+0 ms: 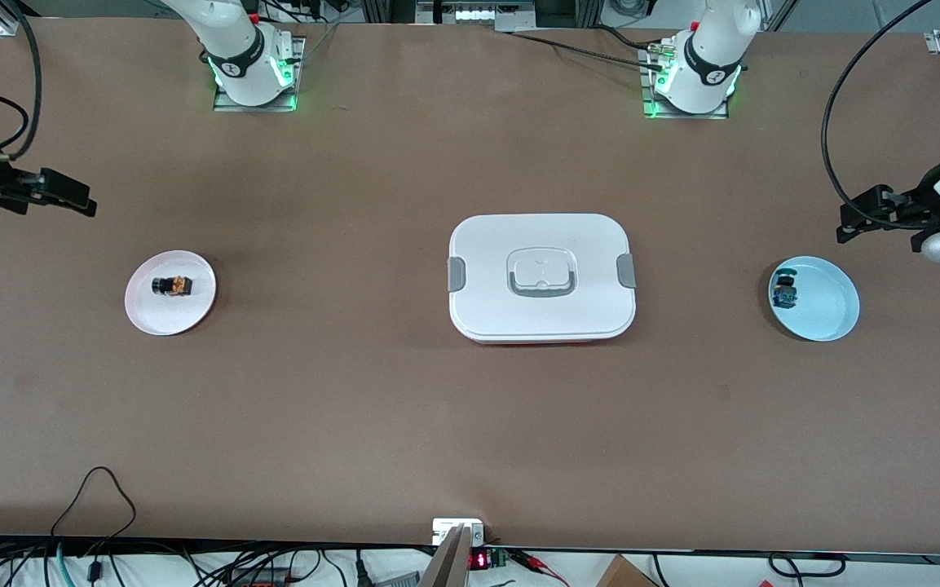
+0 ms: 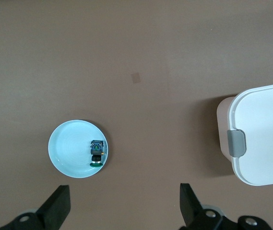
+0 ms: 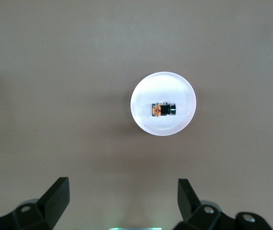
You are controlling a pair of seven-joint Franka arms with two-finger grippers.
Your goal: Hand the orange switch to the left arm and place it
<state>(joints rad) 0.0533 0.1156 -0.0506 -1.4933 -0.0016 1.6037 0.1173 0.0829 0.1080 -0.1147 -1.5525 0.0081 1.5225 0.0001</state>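
Note:
The orange switch (image 1: 171, 286) (image 3: 163, 109) lies on its side on a small white plate (image 1: 192, 314) (image 3: 163, 86) toward the right arm's end of the table. My right gripper (image 1: 80, 202) (image 3: 122, 186) hangs open and empty over bare table beside that plate. The white box (image 1: 541, 244) (image 2: 263, 120) stands lidded in the middle of the table. My left gripper (image 1: 847, 228) (image 2: 124, 189) hangs open and empty over bare table beside a light blue plate (image 1: 828, 314) (image 2: 69, 146) at the left arm's end.
A small blue-and-black component (image 1: 784, 292) (image 2: 97, 152) lies on the light blue plate. Both arm bases (image 1: 253, 69) stand at the table edge farthest from the front camera. Cables hang along the nearest edge.

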